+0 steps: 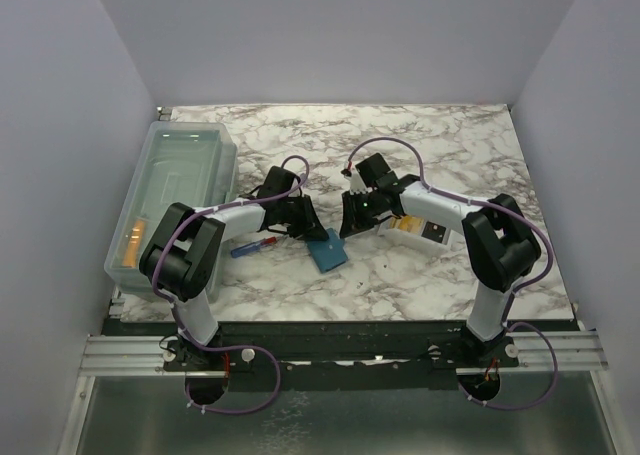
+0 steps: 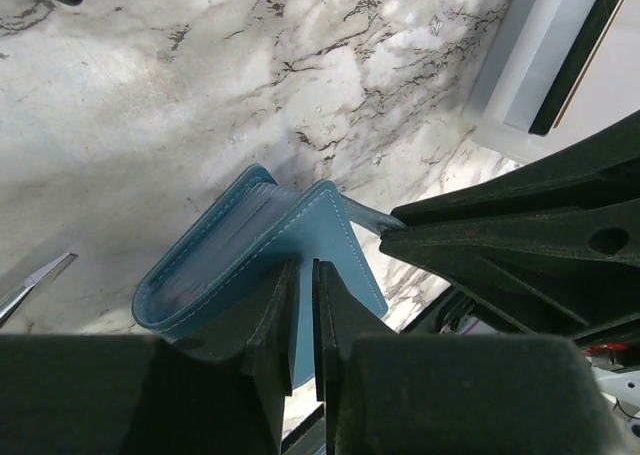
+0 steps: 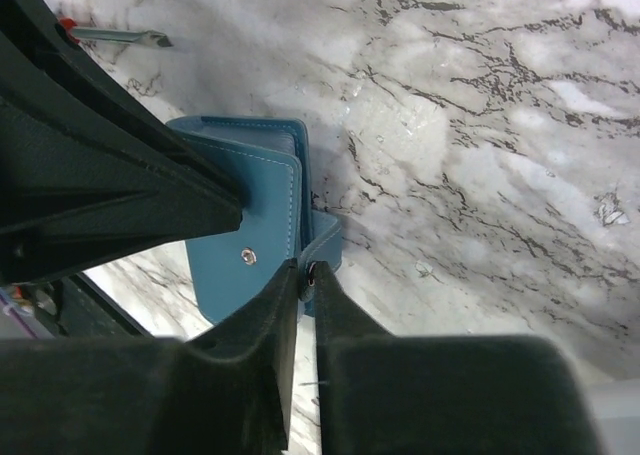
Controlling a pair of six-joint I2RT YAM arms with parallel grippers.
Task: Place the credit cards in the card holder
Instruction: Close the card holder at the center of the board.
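Note:
The teal-blue card holder [image 1: 328, 251] lies partly open on the marble table, between my two grippers. In the left wrist view the card holder [image 2: 235, 250] shows its stacked inner pockets. My left gripper [image 2: 305, 280] is shut on its upper cover. In the right wrist view my right gripper [image 3: 307, 273] is shut on the little snap tab [image 3: 325, 237] at the holder's edge. From above, the left gripper [image 1: 312, 232] and right gripper [image 1: 349, 225] nearly meet over the holder. A small golden-orange patch, perhaps a credit card [image 1: 407, 226], shows on the white tray, mostly hidden by the right arm.
A large clear plastic bin [image 1: 178, 180] stands at the left with something orange [image 1: 130, 245] inside. A blue-and-red screwdriver [image 1: 252, 246] lies left of the holder. The shallow white tray [image 1: 432, 233] sits under the right arm. Grey walls enclose the table.

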